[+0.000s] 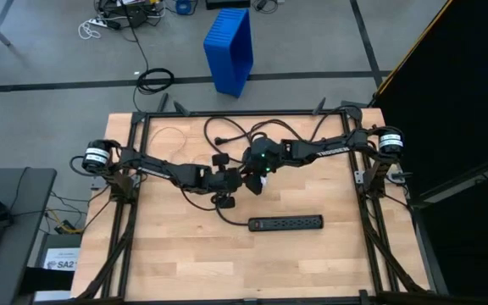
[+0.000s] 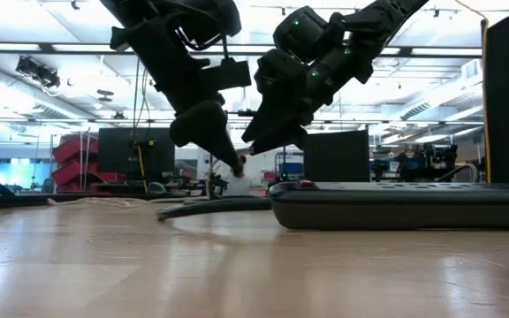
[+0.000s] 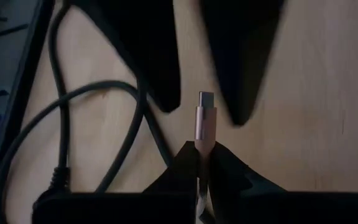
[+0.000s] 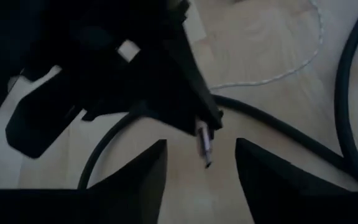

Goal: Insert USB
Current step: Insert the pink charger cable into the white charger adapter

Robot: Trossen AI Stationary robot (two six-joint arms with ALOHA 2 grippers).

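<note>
My left gripper (image 3: 201, 163) is shut on the USB plug (image 3: 205, 121), a small pinkish-pale plug with a metal tip. It hovers over the table's middle (image 1: 224, 185) and also shows in the low view (image 2: 228, 157). The thin pale cable (image 4: 278, 74) trails across the wood and loops at the far left (image 1: 169, 135). My right gripper (image 4: 201, 183) is open and faces the left one at close range (image 1: 256, 180). Its two fingers stand on either side of the plug without touching it. The black power strip (image 1: 286, 223) lies flat nearer the front edge. My left gripper pinches the rear end of the plug's body (image 3: 202, 144) between its two fingertips. The metal tip (image 3: 205, 98) sticks out free beyond them. The fingers slant down from the table's left and lie along the plug. The plug is clear of the table, and the braided cable (image 3: 201, 205) runs back between the fingers.
The thick black power-strip cord (image 1: 227, 135) loops over the table's far half and passes under both grippers (image 3: 104, 124). The black frame rails (image 1: 134, 169) run along the table's edges. Bare wood lies at the front (image 1: 227, 263). A blue crate (image 1: 230, 47) stands on the floor beyond.
</note>
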